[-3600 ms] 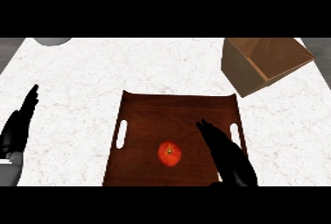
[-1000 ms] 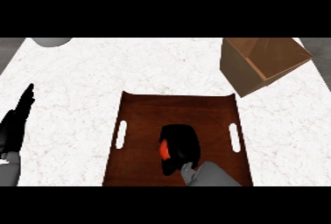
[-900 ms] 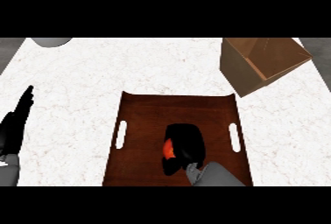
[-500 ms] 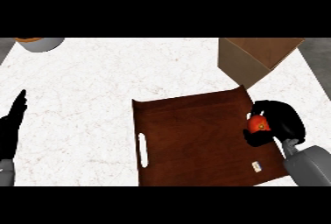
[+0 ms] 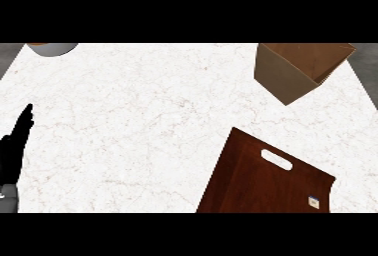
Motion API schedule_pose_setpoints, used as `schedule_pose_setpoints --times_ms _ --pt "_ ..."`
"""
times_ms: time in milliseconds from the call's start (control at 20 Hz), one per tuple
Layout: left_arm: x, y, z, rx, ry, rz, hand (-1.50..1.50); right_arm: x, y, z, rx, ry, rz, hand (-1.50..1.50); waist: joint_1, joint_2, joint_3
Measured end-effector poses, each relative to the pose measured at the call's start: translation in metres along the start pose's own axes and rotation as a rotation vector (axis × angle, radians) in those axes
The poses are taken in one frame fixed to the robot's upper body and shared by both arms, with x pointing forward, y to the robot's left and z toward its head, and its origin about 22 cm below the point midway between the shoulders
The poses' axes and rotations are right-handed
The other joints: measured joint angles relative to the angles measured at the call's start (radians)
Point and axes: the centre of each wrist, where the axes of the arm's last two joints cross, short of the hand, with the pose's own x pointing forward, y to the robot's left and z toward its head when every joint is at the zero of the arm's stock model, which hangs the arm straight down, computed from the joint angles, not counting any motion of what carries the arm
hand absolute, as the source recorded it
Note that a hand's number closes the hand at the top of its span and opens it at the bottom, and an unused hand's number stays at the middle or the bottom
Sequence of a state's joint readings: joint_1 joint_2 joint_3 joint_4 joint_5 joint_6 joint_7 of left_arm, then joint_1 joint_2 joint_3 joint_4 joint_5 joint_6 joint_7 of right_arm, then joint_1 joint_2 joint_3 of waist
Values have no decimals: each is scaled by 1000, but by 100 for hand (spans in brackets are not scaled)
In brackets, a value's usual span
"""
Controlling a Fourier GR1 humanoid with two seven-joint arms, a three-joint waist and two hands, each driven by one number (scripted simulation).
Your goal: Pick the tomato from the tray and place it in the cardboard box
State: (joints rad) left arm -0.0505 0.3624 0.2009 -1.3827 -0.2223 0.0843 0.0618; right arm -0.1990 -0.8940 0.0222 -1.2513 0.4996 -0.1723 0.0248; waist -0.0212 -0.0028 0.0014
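Box: open brown cardboard box, above the dark wooden tray, ready for the tomato.
Left robot hand: fingers straight, resting.
Right robot hand: hidden.

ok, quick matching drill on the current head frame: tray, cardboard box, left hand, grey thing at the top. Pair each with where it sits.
Things:
1. tray
2. cardboard box
3. left hand
4. grey object

Places:
A. top left corner
B. lower right
C. left edge, fingers up, resting
D. upper right

Pairs: 1-B, 2-D, 3-C, 4-A
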Motion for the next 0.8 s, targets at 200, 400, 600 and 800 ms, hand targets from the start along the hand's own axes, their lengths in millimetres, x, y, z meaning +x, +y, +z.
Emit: schedule_pose_setpoints --times_ms 200,400,600,800 --pt "3 1 -2 -3 -3 -3 0 -9 -31 -5 -103 -100 -31 150 9 0 -1" --pt "8 -7 -7 -15 -13 -4 0 7 -45 -18 -124 -172 -96 150 19 2 -2" --pt "8 -11 -9 -12 -22 -5 0 27 -55 -32 -117 -207 -199 150 26 3 -2" --pt "9 -11 -12 -24 -30 -8 0 59 -65 -57 -118 -206 -288 150 36 5 -2"
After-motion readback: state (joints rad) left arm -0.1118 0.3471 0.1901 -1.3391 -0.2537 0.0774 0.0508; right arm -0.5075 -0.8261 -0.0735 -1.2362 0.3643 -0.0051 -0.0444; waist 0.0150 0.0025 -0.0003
